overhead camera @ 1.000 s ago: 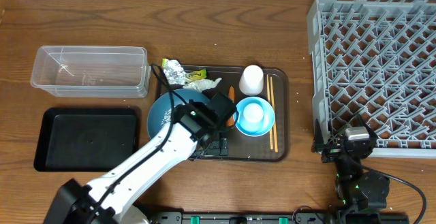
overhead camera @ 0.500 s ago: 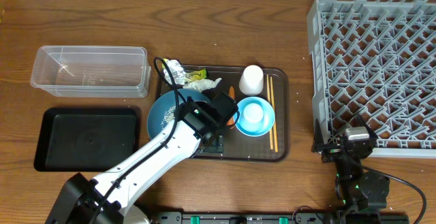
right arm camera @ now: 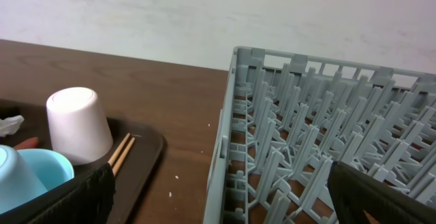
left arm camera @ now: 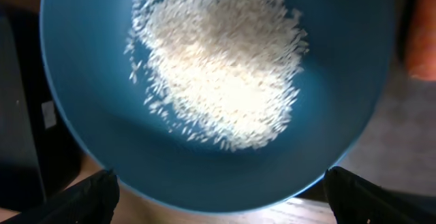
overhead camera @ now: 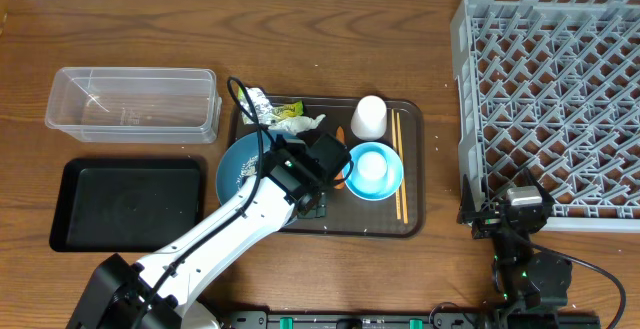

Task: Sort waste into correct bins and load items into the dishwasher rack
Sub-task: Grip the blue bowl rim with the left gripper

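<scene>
The dark-blue bowl [overhead camera: 238, 169] with white rice [left arm camera: 221, 74] sits at the left end of the brown serving tray [overhead camera: 412, 219]. My left gripper [overhead camera: 300, 176] is open over it, and its fingers [left arm camera: 218, 200] flank the bowl's [left arm camera: 102, 135] near rim. The carrot [overhead camera: 340, 139] lies beside my wrist. The wrapper [overhead camera: 257, 105] and the tissue [overhead camera: 300, 122] lie at the tray's back. The white cup [overhead camera: 369, 116], the light-blue bowl [overhead camera: 374, 169] and the chopsticks [overhead camera: 399, 164] stand on the right of the tray. My right gripper [overhead camera: 505, 216] is open and empty [right arm camera: 225, 197] by the rack's [overhead camera: 550, 99] front left corner.
The clear tub [overhead camera: 135, 102] stands at the back left, with the black tray [overhead camera: 125, 204] in front of it. The right wrist view shows the cup [right arm camera: 78, 125], the chopsticks [right arm camera: 121, 152] and the rack's wall [right arm camera: 228, 149].
My left gripper has shifted slightly towards the back over the dark-blue bowl. The right arm has not moved.
</scene>
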Controlling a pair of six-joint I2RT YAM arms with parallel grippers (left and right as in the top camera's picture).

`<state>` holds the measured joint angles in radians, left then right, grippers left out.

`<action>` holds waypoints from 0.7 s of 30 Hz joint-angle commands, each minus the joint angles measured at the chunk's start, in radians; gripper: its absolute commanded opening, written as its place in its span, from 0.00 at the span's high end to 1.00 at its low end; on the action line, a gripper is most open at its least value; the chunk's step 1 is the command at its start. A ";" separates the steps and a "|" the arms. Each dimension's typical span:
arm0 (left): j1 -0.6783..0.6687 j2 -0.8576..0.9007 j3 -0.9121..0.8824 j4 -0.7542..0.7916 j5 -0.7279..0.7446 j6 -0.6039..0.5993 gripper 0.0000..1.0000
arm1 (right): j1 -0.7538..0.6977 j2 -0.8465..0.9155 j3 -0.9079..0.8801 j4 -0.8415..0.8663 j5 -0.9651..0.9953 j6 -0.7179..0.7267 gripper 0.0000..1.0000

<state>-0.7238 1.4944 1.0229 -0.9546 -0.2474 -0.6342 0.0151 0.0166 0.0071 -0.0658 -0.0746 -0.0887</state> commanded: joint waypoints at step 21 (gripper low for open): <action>-0.002 0.040 -0.112 0.273 0.078 0.254 0.02 | -0.008 -0.008 -0.002 -0.004 0.003 -0.013 0.01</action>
<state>-0.7238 1.5063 0.9222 -0.6949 -0.1753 -0.4488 0.0151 0.0166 0.0071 -0.0658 -0.0746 -0.0887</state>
